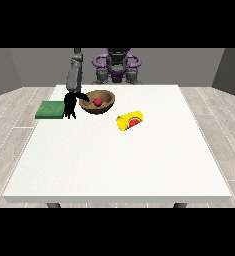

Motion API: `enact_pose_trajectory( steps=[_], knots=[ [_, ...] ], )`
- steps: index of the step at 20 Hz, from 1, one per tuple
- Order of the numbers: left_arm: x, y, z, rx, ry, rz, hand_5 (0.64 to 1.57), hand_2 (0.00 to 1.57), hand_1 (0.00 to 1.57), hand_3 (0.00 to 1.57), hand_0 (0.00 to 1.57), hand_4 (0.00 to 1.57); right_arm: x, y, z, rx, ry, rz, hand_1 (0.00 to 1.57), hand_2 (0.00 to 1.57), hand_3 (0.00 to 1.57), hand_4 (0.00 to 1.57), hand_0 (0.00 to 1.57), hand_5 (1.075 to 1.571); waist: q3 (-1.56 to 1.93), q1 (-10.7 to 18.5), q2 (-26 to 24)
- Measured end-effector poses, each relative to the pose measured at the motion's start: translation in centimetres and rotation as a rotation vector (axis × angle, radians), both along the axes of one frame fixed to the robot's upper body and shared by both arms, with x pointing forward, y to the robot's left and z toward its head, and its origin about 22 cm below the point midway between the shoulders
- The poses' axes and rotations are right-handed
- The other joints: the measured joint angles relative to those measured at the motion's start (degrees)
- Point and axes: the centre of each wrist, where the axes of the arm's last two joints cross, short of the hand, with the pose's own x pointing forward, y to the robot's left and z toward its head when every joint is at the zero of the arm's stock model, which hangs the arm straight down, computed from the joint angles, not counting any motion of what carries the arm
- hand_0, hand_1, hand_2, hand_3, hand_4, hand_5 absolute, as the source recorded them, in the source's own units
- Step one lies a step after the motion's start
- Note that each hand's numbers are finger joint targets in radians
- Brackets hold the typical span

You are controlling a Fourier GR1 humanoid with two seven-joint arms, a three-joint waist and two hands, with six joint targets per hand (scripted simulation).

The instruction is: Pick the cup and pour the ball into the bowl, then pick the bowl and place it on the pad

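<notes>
A brown wooden bowl [100, 102] sits on the table's far left part with a red ball [97, 101] inside it. A yellow cup [130, 120] with a watermelon picture lies on its side to the bowl's right and nearer the camera. A green pad [51, 109] lies at the table's left edge. The hand at the view's left [70, 104] hangs between the pad and the bowl, fingers pointing down, thumb reaching towards the bowl's left rim. I cannot tell whether it touches the rim. No other hand shows.
The white table [119, 160] stretches wide towards the camera. The robot's torso [117, 67] stands behind the far edge, and its grey forearm [74, 75] comes down over the table's far left corner.
</notes>
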Motion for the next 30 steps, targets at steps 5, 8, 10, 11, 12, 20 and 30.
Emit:
enact_pose_trajectory(
  steps=[5, 8, 10, 11, 12, 20, 30],
  knots=[
    [0.0, -0.4, 0.9, 0.007, -0.011, -0.02, 1.533, 0.0, 0.0, 0.0, 0.0, 0.0, 0.8, 2.3, 0.8, -0.014, -0.012, -0.028, 0.0, 0.0, 0.0, 0.44, 0.0, 1.57, -0.19, 1.4, 0.44],
    [0.0, -0.7, 1.7, 0.011, -0.013, -0.043, 1.54, 0.0, 0.0, 0.0, 0.0, 0.0, 1.3, 4.2, 1.3, -0.03, -0.007, -0.041, 0.0, 0.0, 0.0, 0.42, 0.0, 1.57, -0.24, 2.99, 0.38],
    [0.1, -0.7, 1.9, 0.012, -0.013, -0.056, 1.537, 0.0, 0.0, 0.0, 0.0, 0.0, 1.7, 4.8, 1.7, -0.054, 0.008, -0.064, 0.0, 0.0, 0.0, 0.43, 0.0, 1.568, -0.29, 3.76, 0.62],
    [0.0, -0.7, 2.0, 0.013, -0.018, -0.055, 1.533, 0.0, 0.0, 0.0, 0.0, 0.0, 1.7, 4.9, 1.7, -0.068, 0.015, -0.069, 0.0, 0.0, 0.0, 0.49, 0.0, 1.553, -0.38, 3.77, 0.65],
    [0.0, -0.8, 2.2, 0.014, -0.023, -0.058, 1.533, 0.0, 0.0, 0.0, 0.0, 0.0, 1.6, 4.8, 1.6, -0.07, 0.024, -0.081, 1.32, 1.21, 0.0, 0.48, 1.32, 1.521, -0.54, 3.98, 0.55],
    [0.1, 0.4, 1.4, -0.007, 0.012, -0.056, 1.548, 0.0, 0.0, 0.0, 0.0, 0.0, 1.0, 4.4, 1.2, -0.264, 0.16, -0.144, 1.57, 1.57, 1.57, 1.17, 1.57, 1.463, -0.54, 4.34, -1.32],
    [-0.6, 7.1, -5.6, -0.066, 0.171, 0.083, 1.543, 0.0, 0.0, 0.0, 0.0, 0.0, 2.8, 5.3, 6.9, -0.479, 0.42, -0.075, 1.57, 1.57, 1.57, 1.25, 1.57, 1.477, 0.68, -3.47, -9.15]
  ],
)
